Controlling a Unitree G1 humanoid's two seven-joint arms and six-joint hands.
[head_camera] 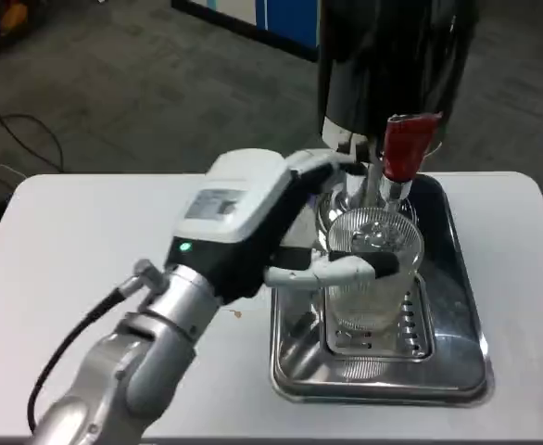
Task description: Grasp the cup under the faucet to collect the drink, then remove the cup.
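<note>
You have a white table (86,241) before you. On it sits a shiny metal drip tray (461,357), toward your right.

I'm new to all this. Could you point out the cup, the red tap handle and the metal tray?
cup (375,289), head view, on its clear side wall.
red tap handle (406,148), head view, on its red body.
metal tray (461,306), head view, on its right rim.

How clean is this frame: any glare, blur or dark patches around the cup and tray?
Head view: soft overall, edges slightly blurred; bright glare on the tray rim; the clear cup is hard to outline against the reflections; the dispenser body is nearly black with no detail; the left hand on the cup is evenly lit.
</note>
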